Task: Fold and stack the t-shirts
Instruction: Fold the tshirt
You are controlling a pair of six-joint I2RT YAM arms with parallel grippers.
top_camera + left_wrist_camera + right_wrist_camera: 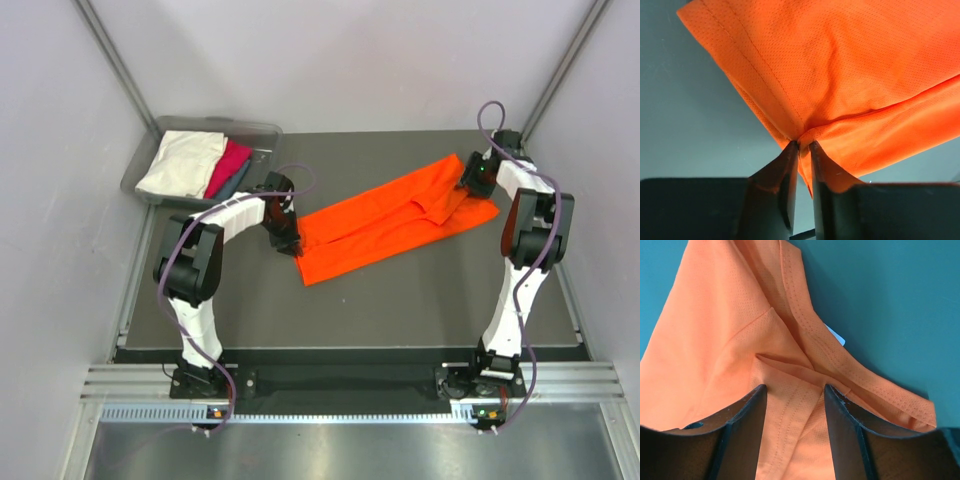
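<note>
The bright orange t-shirt lies as a long folded band running diagonally across the dark mat. My left gripper is at its lower left end. In the left wrist view the two fingers are pinched on a gathered corner of the orange cloth near the hem. My right gripper is at the far right end by the collar. In the right wrist view its jaws stand wide apart, tips down on the orange fabric, with a stitched seam lying between them.
A grey plastic bin stands at the back left. It holds a cream-white t-shirt, a magenta one and a teal-grey one. The dark mat reaches to the near rail. Side walls stand close on both sides.
</note>
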